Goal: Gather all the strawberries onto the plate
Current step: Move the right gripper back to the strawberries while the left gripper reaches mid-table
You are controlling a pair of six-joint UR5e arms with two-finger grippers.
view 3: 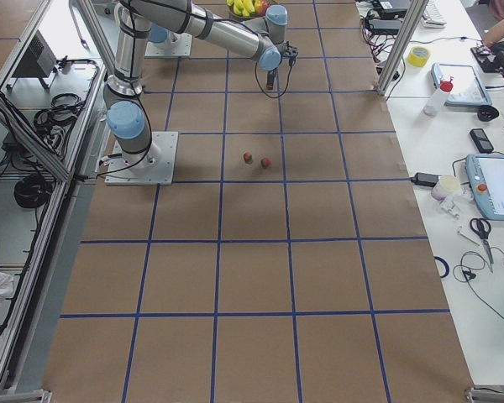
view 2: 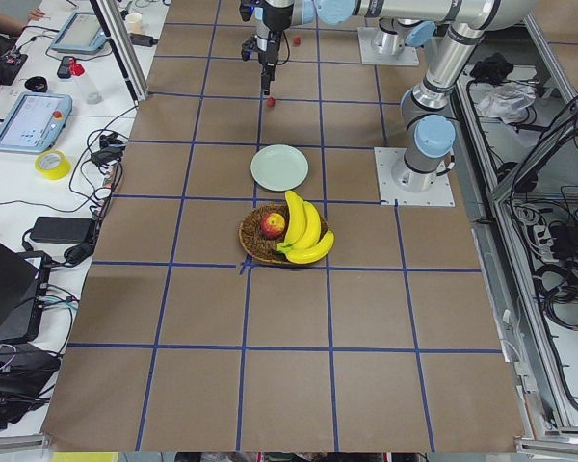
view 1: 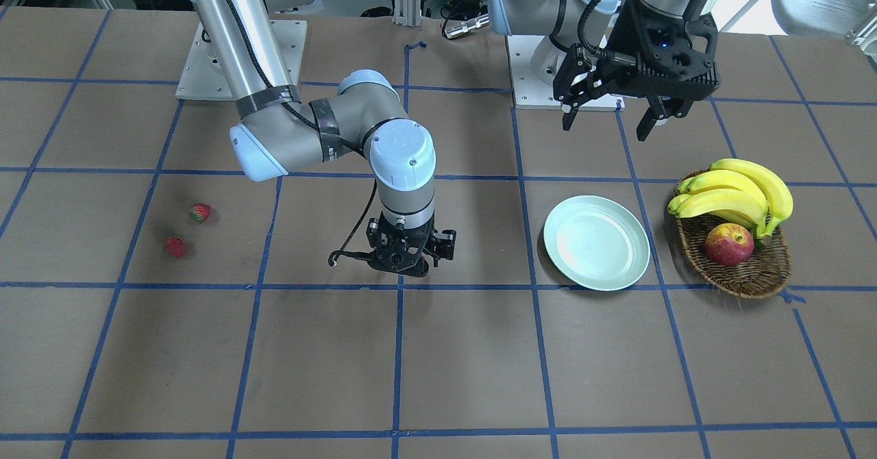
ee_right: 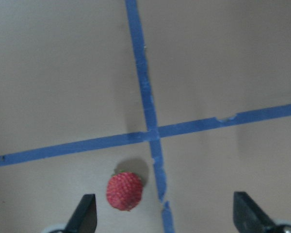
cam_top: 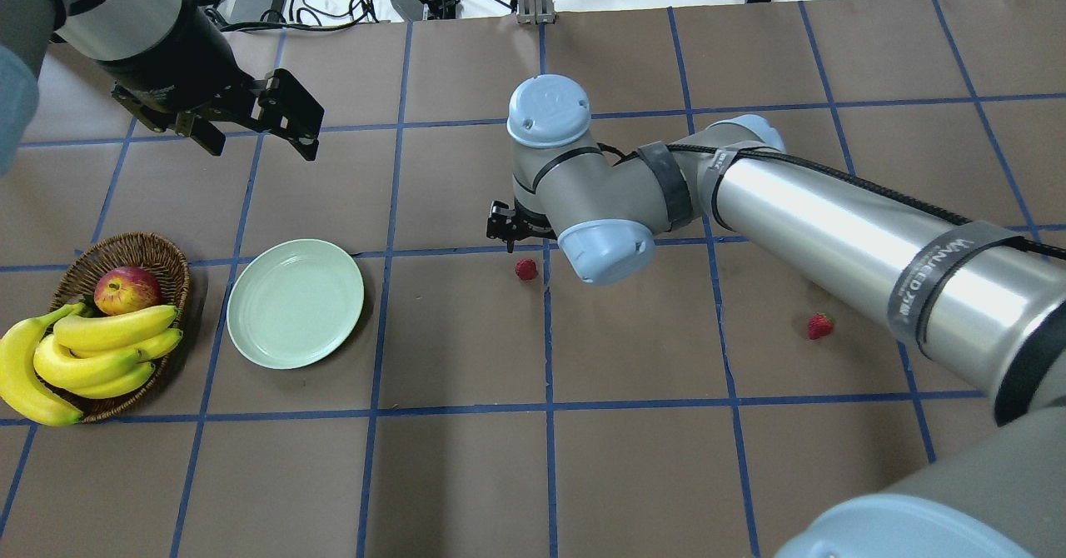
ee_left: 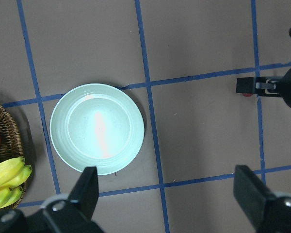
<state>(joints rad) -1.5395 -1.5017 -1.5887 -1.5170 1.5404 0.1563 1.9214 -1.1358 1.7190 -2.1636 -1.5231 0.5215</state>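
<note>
My right gripper (view 1: 404, 266) hangs open low over the table's middle. In the right wrist view one strawberry (ee_right: 124, 191) lies on the paper between its open fingers (ee_right: 85, 216), nearer the left one; it also shows in the overhead view (cam_top: 525, 269). Two more strawberries (view 1: 200, 212) (view 1: 176, 246) lie apart on my right side of the table. The pale mint plate (view 1: 596, 242) is empty, left of the right gripper in the overhead view (cam_top: 296, 302). My left gripper (view 1: 610, 113) is open and empty, high above the plate (ee_left: 97, 128).
A brown wicker basket (view 1: 747, 277) holding a bunch of bananas (view 1: 736, 195) and a red-yellow apple (view 1: 728, 244) stands beside the plate on its outer side. Blue tape lines grid the brown table. The arms' base plates (view 1: 240, 61) sit at the robot's edge.
</note>
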